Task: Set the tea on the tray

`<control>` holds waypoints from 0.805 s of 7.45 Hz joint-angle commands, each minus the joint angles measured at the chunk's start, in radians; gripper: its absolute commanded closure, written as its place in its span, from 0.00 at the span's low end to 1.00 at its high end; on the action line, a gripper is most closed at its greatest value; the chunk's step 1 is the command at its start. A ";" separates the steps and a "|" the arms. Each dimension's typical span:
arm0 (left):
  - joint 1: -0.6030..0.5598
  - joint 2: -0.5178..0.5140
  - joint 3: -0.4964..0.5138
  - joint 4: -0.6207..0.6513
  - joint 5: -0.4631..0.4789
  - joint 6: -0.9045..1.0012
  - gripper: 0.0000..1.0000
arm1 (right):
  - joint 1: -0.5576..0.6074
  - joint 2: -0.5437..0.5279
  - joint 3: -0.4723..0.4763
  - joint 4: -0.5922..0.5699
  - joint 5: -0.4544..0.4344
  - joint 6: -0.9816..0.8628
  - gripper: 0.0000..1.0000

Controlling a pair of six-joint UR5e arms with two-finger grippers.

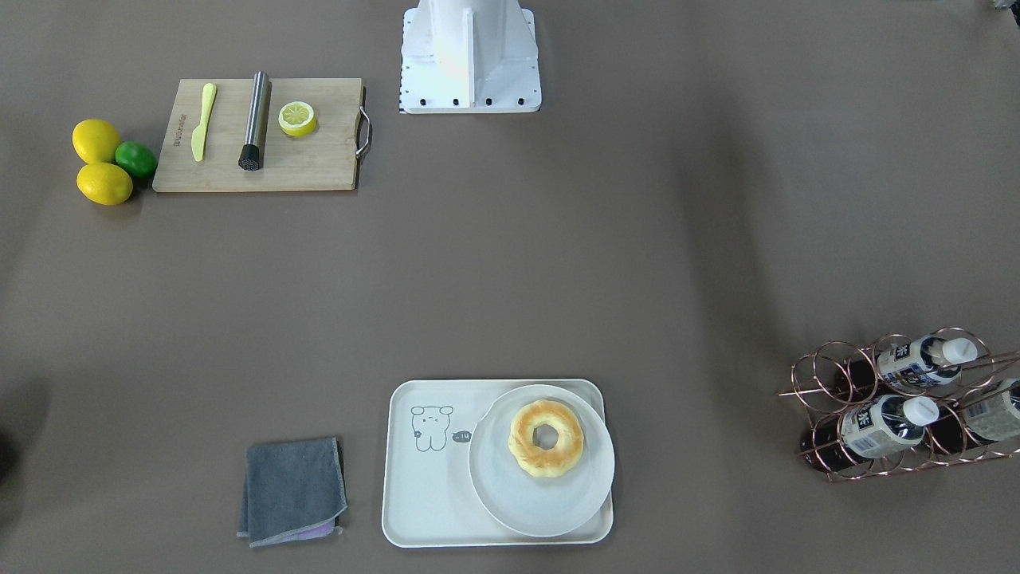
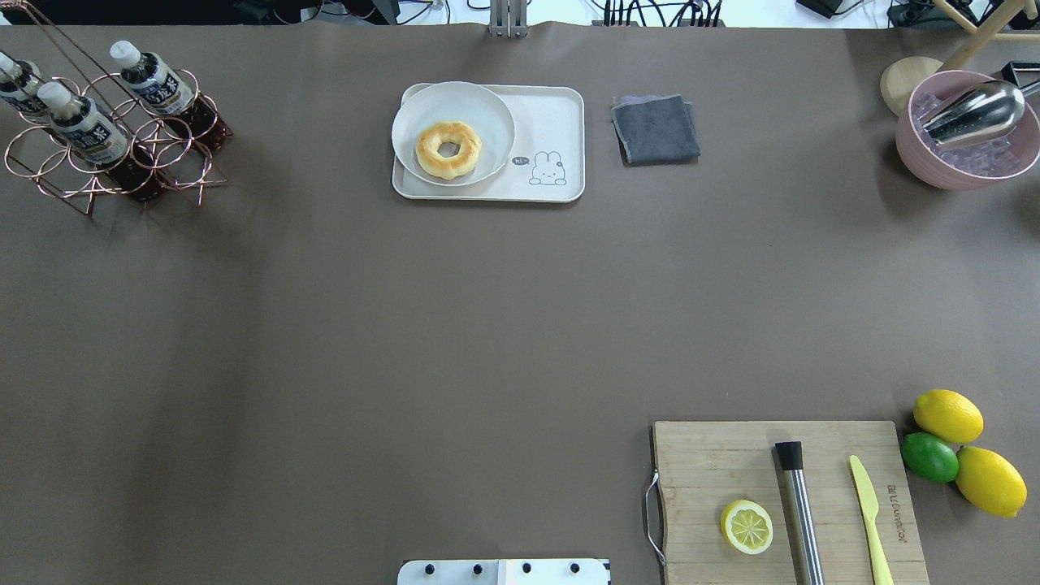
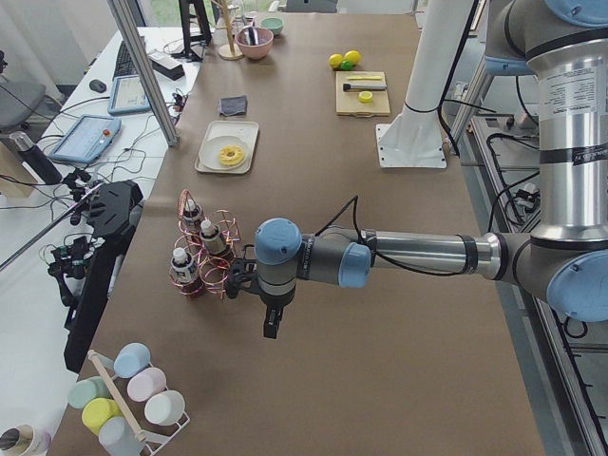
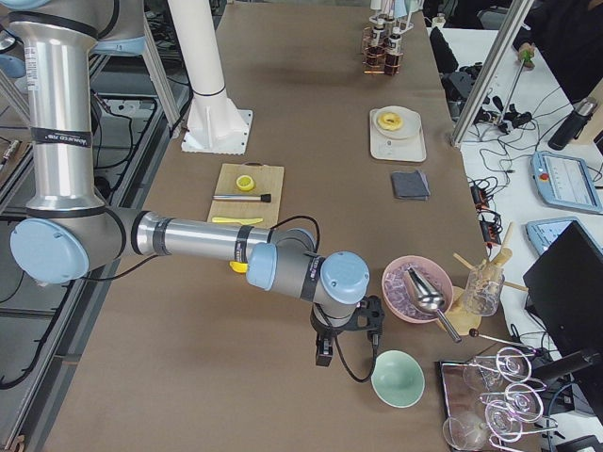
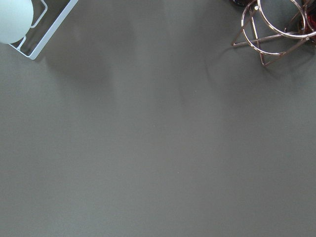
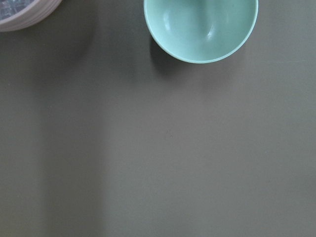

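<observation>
Three tea bottles lie in a copper wire rack [image 1: 829,383] at the table's left end; the nearest-to-centre bottle [image 1: 916,363] also shows from overhead [image 2: 150,81]. The cream tray [image 1: 430,494] with its line drawing sits at the far middle [image 2: 552,122] and carries a round plate [image 1: 542,498] with a doughnut [image 1: 546,438]. My left gripper [image 3: 271,323] hangs over bare table beside the rack [image 3: 204,256]; I cannot tell if it is open. My right gripper [image 4: 323,356] hangs at the other end; I cannot tell its state. Neither wrist view shows fingers.
A cutting board [image 2: 731,463] holds a lemon half, a muddler and a knife, with lemons and a lime [image 2: 930,457] beside it. A grey cloth [image 2: 654,128] lies right of the tray. A pink ice bowl [image 4: 415,292] and green bowl [image 4: 398,377] flank my right gripper.
</observation>
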 commanded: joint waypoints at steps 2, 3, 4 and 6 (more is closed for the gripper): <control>0.000 -0.002 0.008 0.000 -0.001 0.001 0.02 | -0.001 0.000 0.000 0.000 0.002 0.002 0.00; 0.000 -0.002 0.005 0.000 -0.001 0.000 0.02 | -0.001 0.000 0.000 0.000 0.002 0.002 0.00; 0.000 -0.003 0.008 0.000 0.000 0.000 0.02 | -0.001 0.001 0.000 0.000 0.003 0.002 0.00; 0.000 -0.003 0.011 0.000 0.000 0.000 0.02 | -0.001 0.001 0.000 0.000 0.005 0.002 0.00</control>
